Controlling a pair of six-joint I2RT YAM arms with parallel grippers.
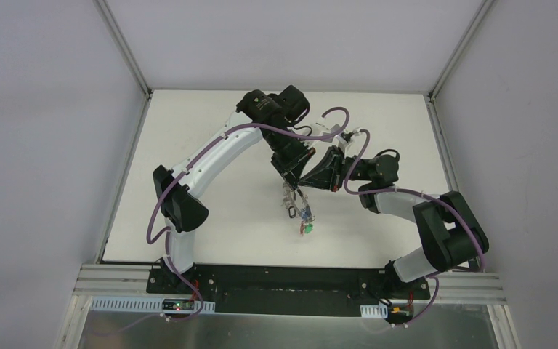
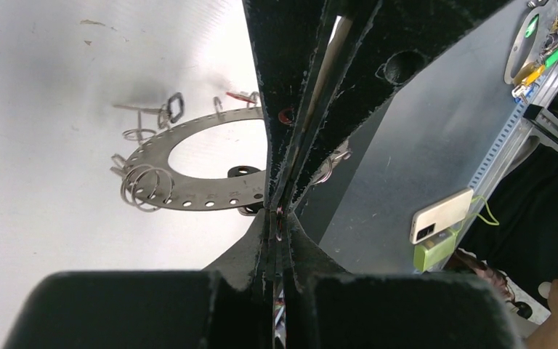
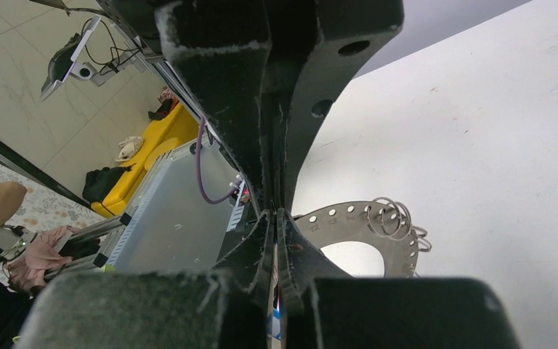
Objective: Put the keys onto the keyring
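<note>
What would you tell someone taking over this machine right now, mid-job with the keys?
Left claw: shut on the rim of the keyring, tip to tip with the right claw.
Right claw: shut at the same spot; what it pinches is hidden.
Keyring: held aloft, split rings along it; keys with coloured tags dangle below.
Left to do: cannot tell how many keys remain.

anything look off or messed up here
Nothing looks spilled or broken. The one odd thing is that the left gripper and right gripper are both shut, tip to tip, at the same spot right at the keyring.
</note>
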